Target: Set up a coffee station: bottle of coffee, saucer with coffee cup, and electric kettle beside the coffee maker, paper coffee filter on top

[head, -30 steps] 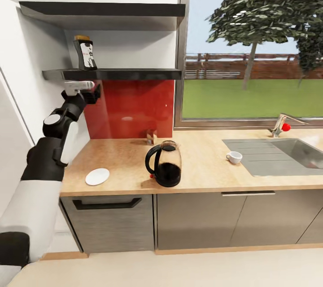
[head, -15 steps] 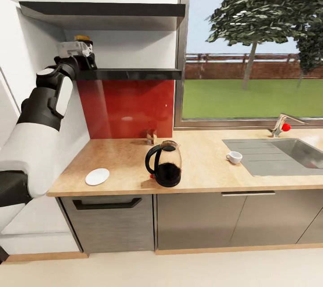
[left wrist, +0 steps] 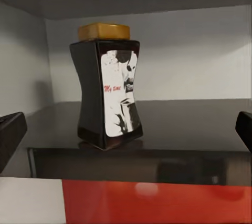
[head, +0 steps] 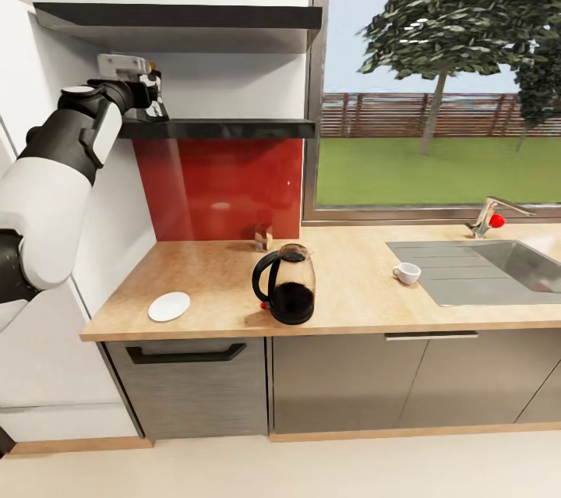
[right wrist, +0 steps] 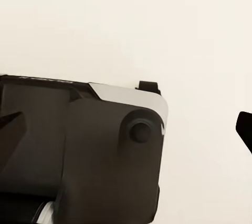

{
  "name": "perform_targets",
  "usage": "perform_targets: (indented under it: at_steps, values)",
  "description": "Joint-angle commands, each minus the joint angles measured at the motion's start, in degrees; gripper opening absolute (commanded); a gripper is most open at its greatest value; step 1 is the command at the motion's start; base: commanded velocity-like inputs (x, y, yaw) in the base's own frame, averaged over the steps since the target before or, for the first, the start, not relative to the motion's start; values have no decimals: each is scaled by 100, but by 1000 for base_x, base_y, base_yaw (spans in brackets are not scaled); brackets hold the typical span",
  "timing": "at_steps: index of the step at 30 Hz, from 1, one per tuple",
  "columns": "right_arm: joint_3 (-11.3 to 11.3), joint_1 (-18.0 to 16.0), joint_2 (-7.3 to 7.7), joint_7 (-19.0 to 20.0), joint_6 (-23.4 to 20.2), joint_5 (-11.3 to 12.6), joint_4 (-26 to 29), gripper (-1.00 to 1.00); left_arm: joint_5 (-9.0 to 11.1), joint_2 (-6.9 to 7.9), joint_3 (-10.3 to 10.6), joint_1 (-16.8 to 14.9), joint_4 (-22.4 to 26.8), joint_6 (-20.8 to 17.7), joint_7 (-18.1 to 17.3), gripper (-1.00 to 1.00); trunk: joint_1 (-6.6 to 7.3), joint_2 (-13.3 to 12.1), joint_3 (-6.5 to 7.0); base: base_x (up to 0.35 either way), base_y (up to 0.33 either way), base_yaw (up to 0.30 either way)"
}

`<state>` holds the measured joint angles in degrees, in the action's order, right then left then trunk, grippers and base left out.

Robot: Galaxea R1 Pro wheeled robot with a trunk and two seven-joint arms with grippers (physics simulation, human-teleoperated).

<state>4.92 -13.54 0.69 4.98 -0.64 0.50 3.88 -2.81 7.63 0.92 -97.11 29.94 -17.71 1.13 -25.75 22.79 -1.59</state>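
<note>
Black glossy kitchen shelf (head: 226, 128) carrying the bottle of coffee (left wrist: 107, 97) at its left end, standing upright, gold cap on top, white label facing outward. Reaching up at shelf height with the left gripper (head: 153, 87), fingers spread wide, one dark fingertip (left wrist: 10, 134) showing at each side of the left wrist view and the bottle sitting between them but further in, untouched. Gripping nothing. Partly hiding the bottle behind the gripper in the head view.

Resting on the light wood-grain countertop (head: 218, 268): the electric kettle (head: 287, 284), upright, dark liquid filling its lower part, black handle turned toward the left; the saucer (head: 169, 306) lying flat and bare near the left front edge, well apart from the kettle; the coffee cup (head: 406, 273) sitting upright just beside the sink (head: 499, 268), far from the saucer, its inside not readable. Standing against the red backsplash (head: 222, 186) behind the kettle, a small brownish item too small to identify.

Looking along the right gripper (right wrist: 247, 129) in the right wrist view: both dark fingertips visible, one at each side, with a dark part of the robot's body (right wrist: 79, 155) over a pale floor, so the fingers are spread wide.
</note>
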Motion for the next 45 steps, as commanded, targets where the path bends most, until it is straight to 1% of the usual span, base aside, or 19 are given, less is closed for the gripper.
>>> perform_targets:
  at_steps: [1, 4, 6, 14, 20, 24, 32, 41, 45]
  values:
    - [42, -2, 2, 11, -7, 7, 5, 100, -112, 1, 11, -20, -25, -32, 11, 100, -4, 13, -14, 0, 0, 0]
    - [37, -3, 8, 11, -11, 16, 7, 100, -347, 21, 5, -25, -69, -28, 10, 100, -4, 13, -14, 0, 0, 0]
    - [36, -2, 9, 11, -18, 19, 7, 100, -394, 60, -17, -7, -70, 0, 10, 100, -4, 13, -14, 0, 0, 0]
    - [28, -3, 19, 11, -21, 14, -36, 100, -431, 104, -55, 46, 10, 103, 29, 100, -4, 13, -14, 0, 0, 0]
    - [27, -1, 53, 11, -24, 12, -148, 100, -429, 101, -57, 52, 25, 176, 251, 100, -4, 13, -14, 0, 0, 0]
    - [27, -1, 61, 7, -24, 12, -203, 100, -401, 97, -70, 52, 25, 174, 324, 100, -4, 13, -14, 72, 0, 0]
    - [35, 0, 63, 5, -24, 12, -220, 100, -374, 87, -76, 52, 36, 178, 343, 100, -4, 13, -14, 248, 0, 0]
    - [36, 0, 63, 6, -24, 12, -224, 100, -375, 91, -80, 52, 35, 174, 344, 100, -4, 13, -14, 35, 3, 0]
    - [36, 0, 63, 4, -18, 12, -228, 100, -361, 96, -104, 52, 31, 165, 347, 100, -4, 13, -14, 164, 103, 0]
